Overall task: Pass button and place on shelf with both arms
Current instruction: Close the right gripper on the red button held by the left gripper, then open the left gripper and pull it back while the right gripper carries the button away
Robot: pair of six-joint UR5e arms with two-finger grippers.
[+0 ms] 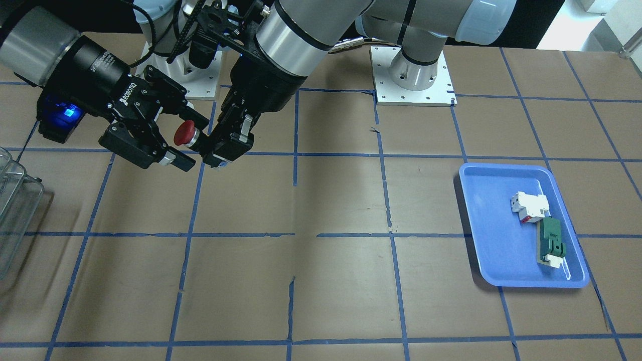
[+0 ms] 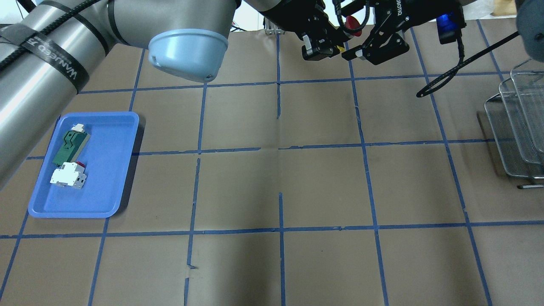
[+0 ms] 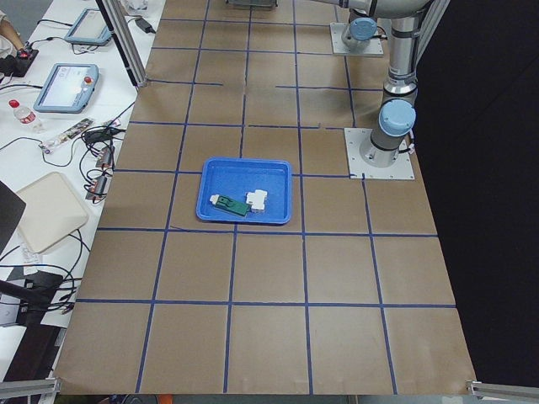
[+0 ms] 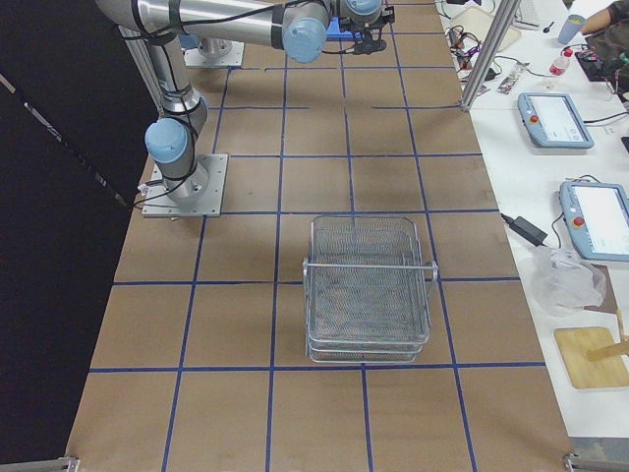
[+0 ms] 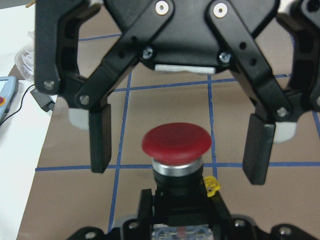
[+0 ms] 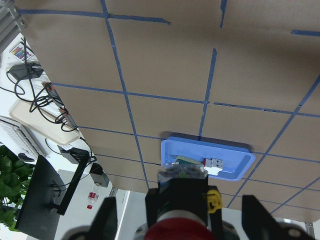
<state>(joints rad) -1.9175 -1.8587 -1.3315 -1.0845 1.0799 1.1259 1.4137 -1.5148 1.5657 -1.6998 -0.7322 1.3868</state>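
Button (small push-button switch: red mushroom cap, silver collar, black cylindrical body, clear rear block) [image 1: 184, 133] is in the air above the brown paper-covered table with a blue tape grid [image 1: 341, 281], not touching it.

Left gripper [image 1: 215, 148] is clamped on the button's black body, with the cap pointing away from its wrist. Right gripper [image 5: 179, 152] faces it, spread wide and holding nothing. Its black finger pads [image 5: 100, 142] stand one on each side of the red cap, with a clear gap on both sides. The handover is not yet made.

Handling (judgement): light and rigid, hard plastic and metal. The domed cap is smooth and tapers, so pads could slide off it. A square hold across the cap's widest rim, or on the collar just behind it, looks safest. The rear block looks like the delicate end and is best not pinched. The left gripper should release only once the right has a firm hold.

Further from the button, on the right arm's side, is the silvery wire-mesh shelf [image 4: 366, 295], the target. Well apart from the button on the opposite side is a blue plastic tray [image 1: 486, 225] holding a white-and-red block [image 1: 527, 206] and a green flat part [image 1: 551, 243].
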